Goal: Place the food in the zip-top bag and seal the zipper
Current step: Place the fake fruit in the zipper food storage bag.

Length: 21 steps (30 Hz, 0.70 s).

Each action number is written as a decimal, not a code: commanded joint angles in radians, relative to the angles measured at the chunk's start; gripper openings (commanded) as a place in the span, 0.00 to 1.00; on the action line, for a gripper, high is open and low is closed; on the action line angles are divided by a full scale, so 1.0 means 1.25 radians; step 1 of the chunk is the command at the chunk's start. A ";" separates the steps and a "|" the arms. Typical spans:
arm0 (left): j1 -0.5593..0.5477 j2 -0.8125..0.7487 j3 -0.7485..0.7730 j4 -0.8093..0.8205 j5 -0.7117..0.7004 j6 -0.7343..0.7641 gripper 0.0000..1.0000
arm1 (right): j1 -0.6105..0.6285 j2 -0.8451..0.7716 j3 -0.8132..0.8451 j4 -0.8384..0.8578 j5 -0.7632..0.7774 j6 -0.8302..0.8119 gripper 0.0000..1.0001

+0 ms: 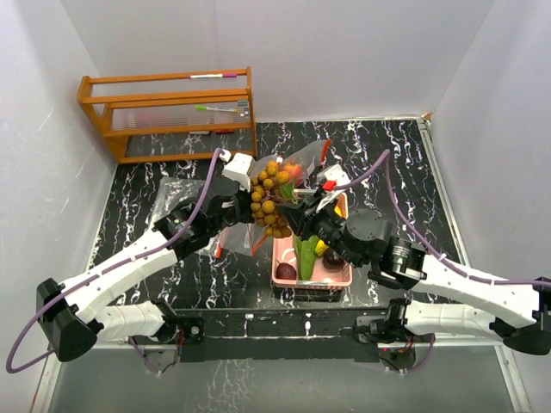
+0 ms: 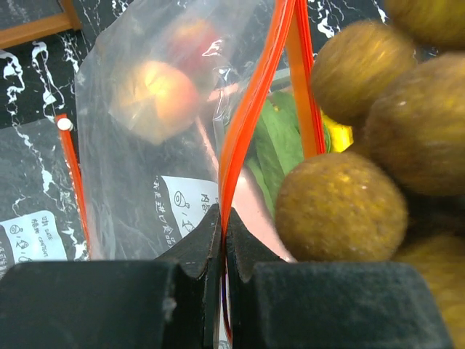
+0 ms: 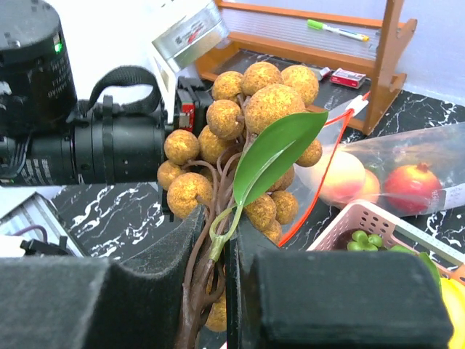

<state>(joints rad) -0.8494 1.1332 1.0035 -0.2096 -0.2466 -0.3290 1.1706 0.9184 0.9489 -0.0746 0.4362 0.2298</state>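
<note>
My right gripper [image 3: 216,251] is shut on the brown stem of the tan longan bunch [image 3: 251,109], which carries a green leaf and hangs in the air over the table's middle [image 1: 271,196]. My left gripper [image 2: 222,233] is shut on the orange zipper rim of the clear zip-top bag [image 2: 145,160], holding its mouth up right beside the bunch. Inside the bag lie an orange-yellow fruit [image 2: 156,98] and a red one [image 3: 410,185]. Longans [image 2: 341,207] fill the right of the left wrist view.
A pink basket [image 1: 284,258] below the bunch holds green cucumbers [image 1: 306,252], a yellow banana [image 1: 321,247] and dark purple fruits [image 1: 286,272]. A wooden rack [image 1: 172,112] with pens stands at the back left. White walls close in the black marbled table [image 1: 396,172].
</note>
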 commanded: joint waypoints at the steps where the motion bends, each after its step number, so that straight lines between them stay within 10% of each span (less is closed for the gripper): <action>1: -0.005 -0.013 0.051 0.012 0.006 0.012 0.00 | 0.004 0.031 0.021 0.031 -0.094 -0.026 0.08; 21: -0.005 -0.058 0.100 0.003 0.038 0.020 0.00 | 0.001 0.211 0.014 -0.094 -0.114 0.066 0.08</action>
<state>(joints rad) -0.8471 1.0935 1.1118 -0.2413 -0.2543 -0.2989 1.1679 1.1709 0.8940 -0.1486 0.2653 0.2886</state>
